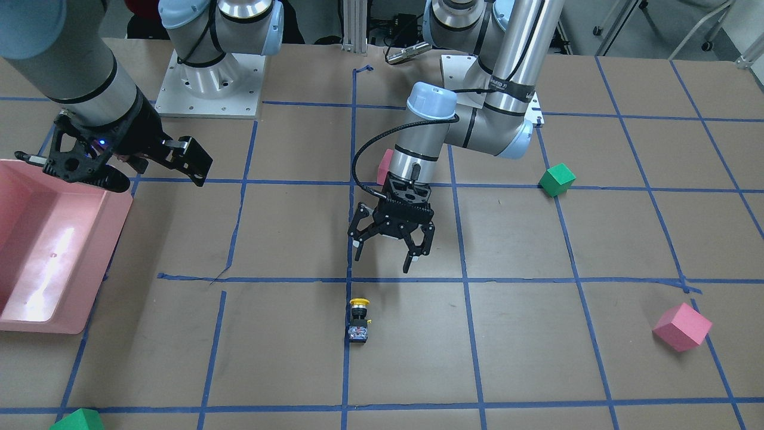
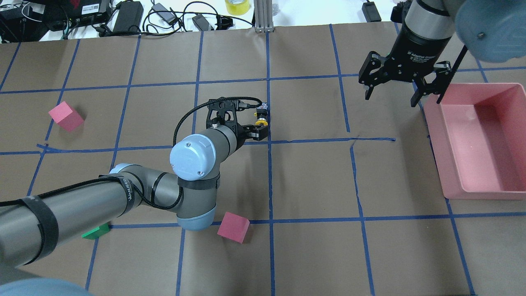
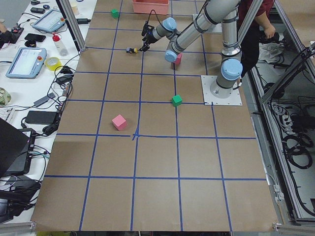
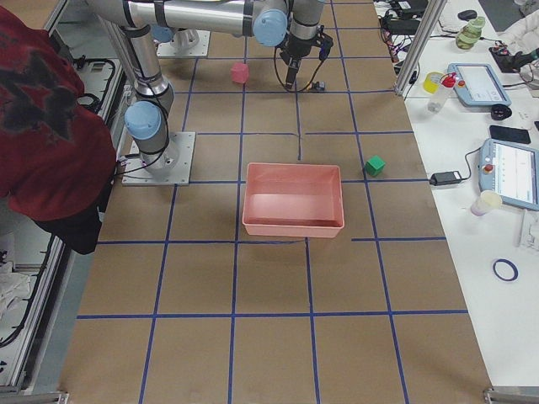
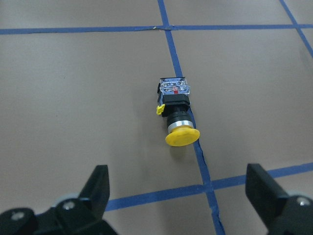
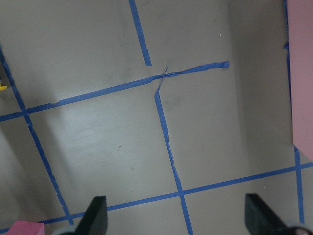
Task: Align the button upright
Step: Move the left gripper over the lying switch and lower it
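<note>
The button (image 1: 359, 319) lies on its side on a blue tape line. Its yellow cap points toward the robot and its grey-white base points away. It also shows in the overhead view (image 2: 261, 117) and the left wrist view (image 5: 177, 115). My left gripper (image 1: 385, 254) is open and empty. It hovers above the table just short of the cap, with the button ahead of its spread fingers (image 5: 100, 183). My right gripper (image 2: 390, 98) is open and empty, raised beside the pink bin (image 2: 472, 191), far from the button.
One pink cube (image 2: 233, 227) lies near the left arm's elbow and another (image 2: 65, 116) at the far left. One green cube (image 1: 557, 179) sits beside the left arm and another (image 1: 77, 421) at the table's far edge. Blue tape grids the brown table.
</note>
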